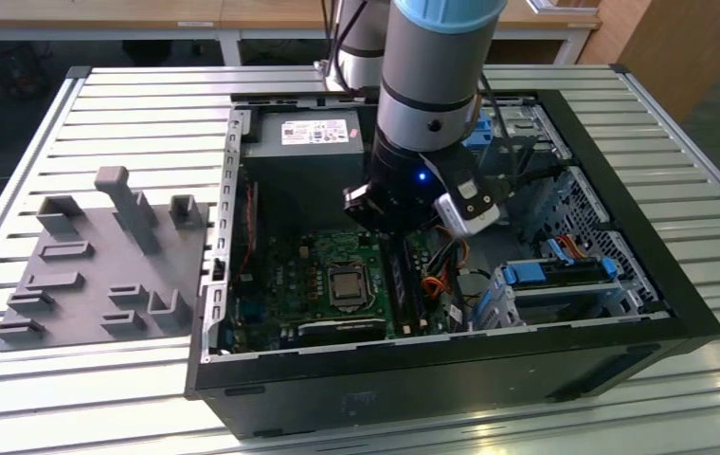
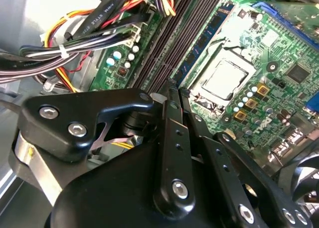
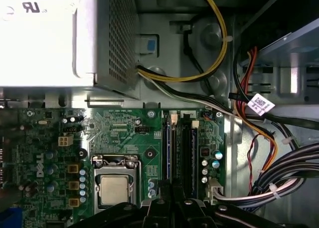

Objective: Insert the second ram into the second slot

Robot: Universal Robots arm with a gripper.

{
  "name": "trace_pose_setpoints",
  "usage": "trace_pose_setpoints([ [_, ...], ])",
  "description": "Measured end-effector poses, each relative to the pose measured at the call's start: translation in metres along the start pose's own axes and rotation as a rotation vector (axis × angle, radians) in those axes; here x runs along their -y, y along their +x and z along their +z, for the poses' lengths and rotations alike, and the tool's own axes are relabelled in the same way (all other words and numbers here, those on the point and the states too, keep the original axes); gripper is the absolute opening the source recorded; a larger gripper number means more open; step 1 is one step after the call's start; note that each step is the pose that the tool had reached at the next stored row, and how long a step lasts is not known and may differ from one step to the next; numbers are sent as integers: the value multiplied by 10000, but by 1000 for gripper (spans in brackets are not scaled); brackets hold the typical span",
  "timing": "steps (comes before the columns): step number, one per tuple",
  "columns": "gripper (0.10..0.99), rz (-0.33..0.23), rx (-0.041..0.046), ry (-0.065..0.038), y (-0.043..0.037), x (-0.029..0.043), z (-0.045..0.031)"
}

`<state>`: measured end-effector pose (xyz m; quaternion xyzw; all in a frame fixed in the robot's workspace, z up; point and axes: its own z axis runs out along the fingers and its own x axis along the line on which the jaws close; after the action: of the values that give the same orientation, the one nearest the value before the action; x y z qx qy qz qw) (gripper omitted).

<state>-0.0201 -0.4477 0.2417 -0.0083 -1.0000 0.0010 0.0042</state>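
Pincer (image 2: 170, 91): pressed together, the tips meeting in a narrow seam, low inside the case over the middle of the memory slots (image 3: 188, 148).
Second ram (image 2: 207, 40): a thin blue stick on edge in the slot row, on the side toward the processor socket (image 3: 113, 188). Its middle sits just under the tips; I cannot tell whether they touch.
Motherboard (image 3: 119, 128): green, flat on the case floor, carrying socket and slots.
Case (image 1: 461, 389): black, open, on its side. It holds the motherboard, a silver power supply (image 1: 303, 133), cable bundles (image 3: 279, 173) and drive bays (image 1: 563, 280) with blue tabs.
Table (image 1: 145, 104): slatted metal, bearing the case and, at the exterior view's left, a grey fixture plate (image 1: 82, 284).
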Motion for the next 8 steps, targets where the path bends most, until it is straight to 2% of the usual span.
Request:
trace_pose_setpoints([
  [8, 133, 38, 0, -2, -1, 41, 27],
])
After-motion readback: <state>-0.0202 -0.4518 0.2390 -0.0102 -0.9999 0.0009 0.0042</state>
